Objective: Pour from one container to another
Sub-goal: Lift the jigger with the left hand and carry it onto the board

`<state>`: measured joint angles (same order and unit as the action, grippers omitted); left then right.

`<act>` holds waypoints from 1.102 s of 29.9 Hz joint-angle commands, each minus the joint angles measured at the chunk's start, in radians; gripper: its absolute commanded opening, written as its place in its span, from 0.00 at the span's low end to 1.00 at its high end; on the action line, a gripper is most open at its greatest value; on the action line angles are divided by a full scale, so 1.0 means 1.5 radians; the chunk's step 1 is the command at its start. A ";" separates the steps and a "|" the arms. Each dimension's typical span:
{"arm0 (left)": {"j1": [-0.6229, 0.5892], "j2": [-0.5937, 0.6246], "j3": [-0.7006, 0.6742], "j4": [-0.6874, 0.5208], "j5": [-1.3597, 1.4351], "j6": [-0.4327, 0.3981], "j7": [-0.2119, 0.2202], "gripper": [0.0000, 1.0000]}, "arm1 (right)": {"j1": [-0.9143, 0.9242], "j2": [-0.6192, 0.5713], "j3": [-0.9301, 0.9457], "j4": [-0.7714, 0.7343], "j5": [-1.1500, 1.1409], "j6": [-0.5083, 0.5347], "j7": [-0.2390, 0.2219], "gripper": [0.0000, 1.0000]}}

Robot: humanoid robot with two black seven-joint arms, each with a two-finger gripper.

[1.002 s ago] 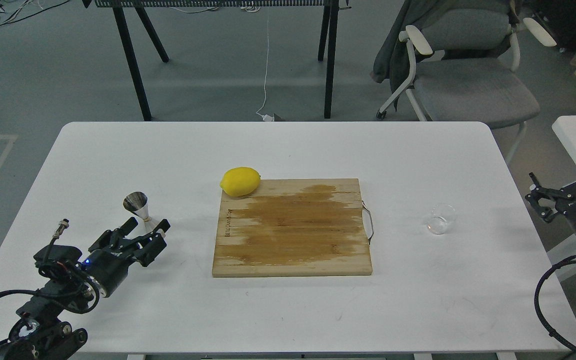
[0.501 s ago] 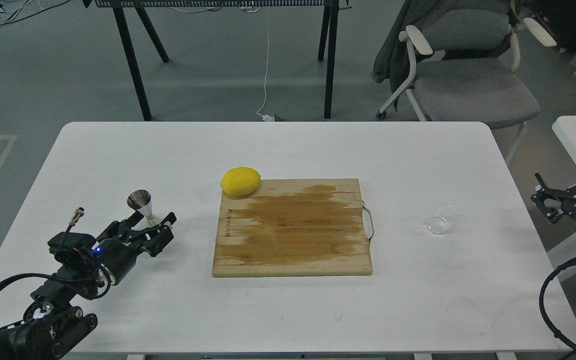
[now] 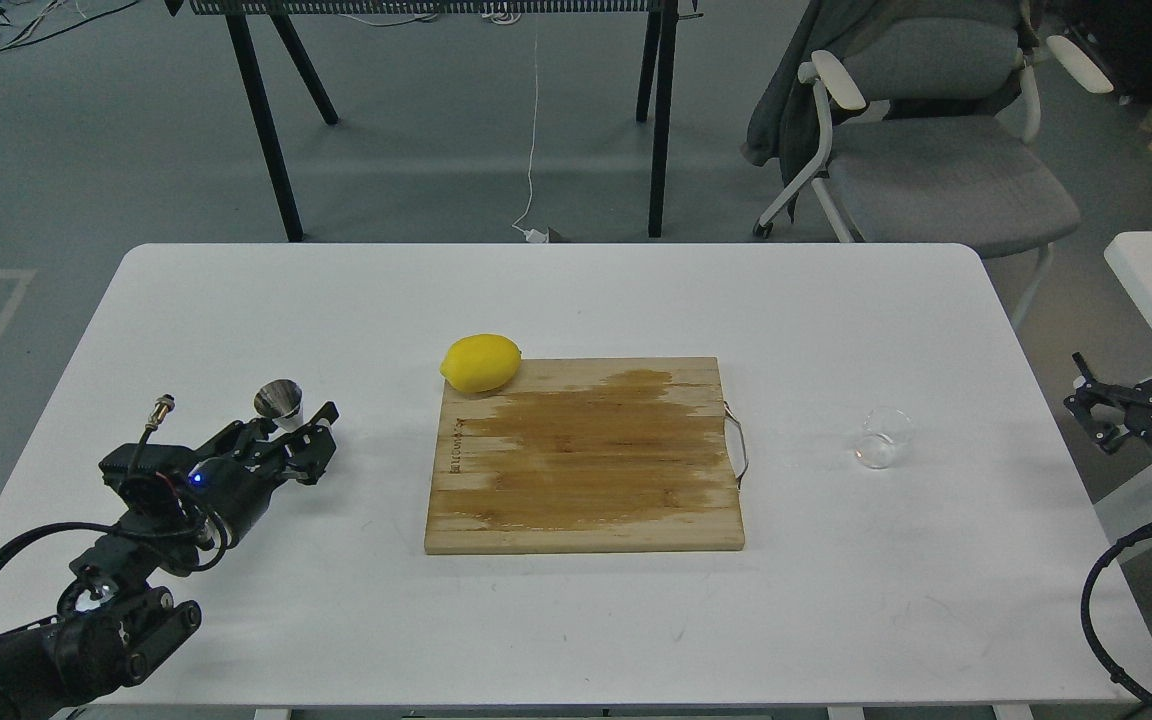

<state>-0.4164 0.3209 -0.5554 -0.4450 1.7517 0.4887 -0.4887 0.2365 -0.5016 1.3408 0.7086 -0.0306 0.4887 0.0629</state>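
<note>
Left gripper (image 3: 298, 425): fingers around the steel jigger (image 3: 281, 401).
Right gripper (image 3: 1141, 385): fingers spread, beyond the table (image 3: 576, 300) edge.
Glass cup (image 3: 882, 437): right of cutting board (image 3: 584, 455).
Lemon (image 3: 481, 363): board's far-left corner.

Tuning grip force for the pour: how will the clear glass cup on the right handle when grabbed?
The clear glass cup looks thin-walled and smooth, so probably slippery and breakable under a hard squeeze. It is short and small, likely light, and may skid on the white table if nudged. The right gripper is away from it.
</note>
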 commanded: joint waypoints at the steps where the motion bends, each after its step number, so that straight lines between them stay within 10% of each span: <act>1: -0.002 0.000 -0.001 0.009 -0.001 0.000 0.000 0.18 | 0.000 0.001 0.000 0.000 0.000 0.000 0.000 1.00; 10: -0.039 0.005 -0.001 0.005 -0.002 0.000 0.000 0.09 | 0.000 0.001 0.000 0.000 0.000 0.000 0.000 1.00; 22: -0.283 0.013 -0.003 -0.004 -0.016 0.000 0.000 0.09 | 0.001 0.001 0.002 0.001 0.000 0.000 0.000 1.00; 33: -0.355 -0.132 0.072 -0.074 -0.013 0.000 0.000 0.09 | 0.000 0.001 0.002 0.001 0.000 0.000 0.000 1.00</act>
<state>-0.9426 0.1681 -0.4825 -0.5295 1.7308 0.4887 -0.4887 0.2371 -0.5001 1.3440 0.7091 -0.0306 0.4887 0.0629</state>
